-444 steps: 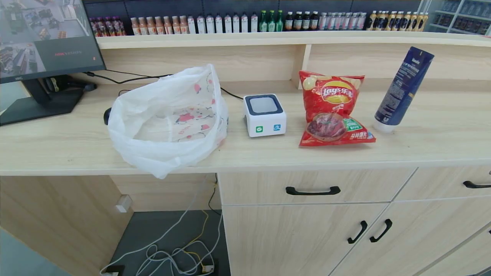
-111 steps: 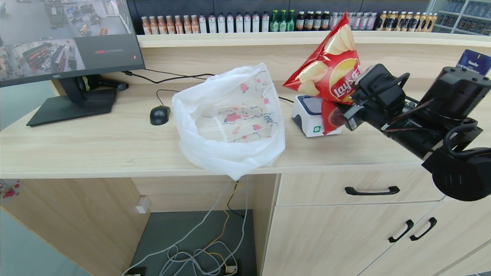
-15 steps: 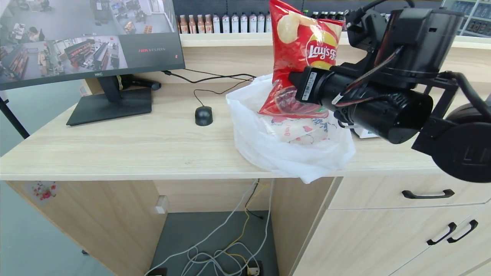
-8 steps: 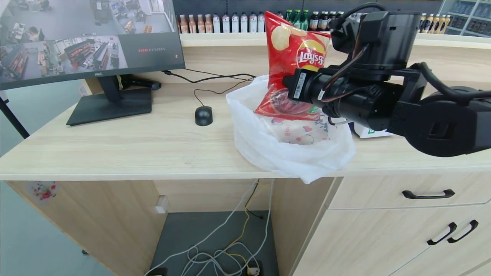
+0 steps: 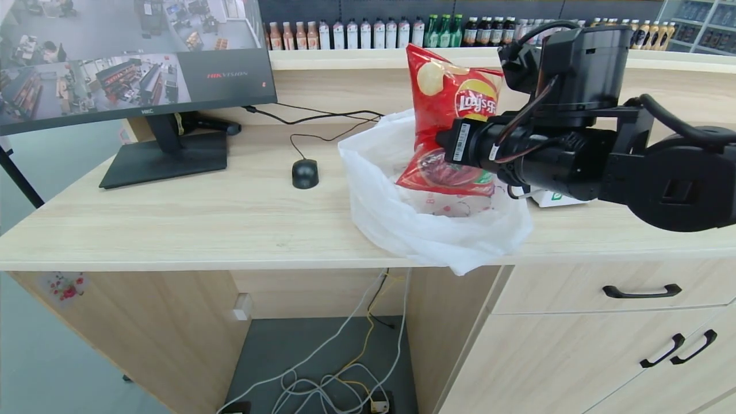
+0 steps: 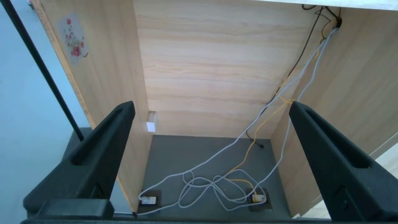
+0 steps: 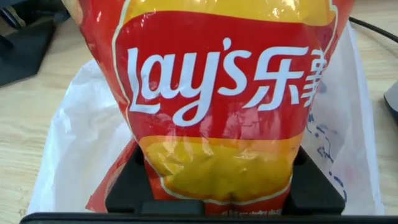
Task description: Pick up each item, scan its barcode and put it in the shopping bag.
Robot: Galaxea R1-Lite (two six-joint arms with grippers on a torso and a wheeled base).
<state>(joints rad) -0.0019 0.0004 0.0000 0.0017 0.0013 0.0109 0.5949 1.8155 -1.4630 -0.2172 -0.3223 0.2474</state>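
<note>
A red chips bag (image 5: 451, 115) hangs upright over the mouth of the white shopping bag (image 5: 425, 233), its lower end inside the rim. My right gripper (image 5: 441, 144) is shut on the chips bag's lower half, coming in from the right. In the right wrist view the chips bag (image 7: 217, 112) sits between the black fingers (image 7: 127, 183), with the shopping bag (image 7: 71, 130) spread out beneath. My left gripper (image 6: 211, 162) is open and holds nothing, below counter height facing the gap under the counter.
The white scanner (image 5: 553, 198) peeks out behind my right arm. A mouse (image 5: 305, 173) and a monitor (image 5: 132, 57) stand on the wooden counter (image 5: 172, 224) to the left. Loose cables (image 6: 217, 180) lie on the floor under it. Bottles line the back shelf.
My right arm has come down with the chips bag, so its lower end now dips into the shopping bag's opening. The left gripper has moved sideways, still open.
</note>
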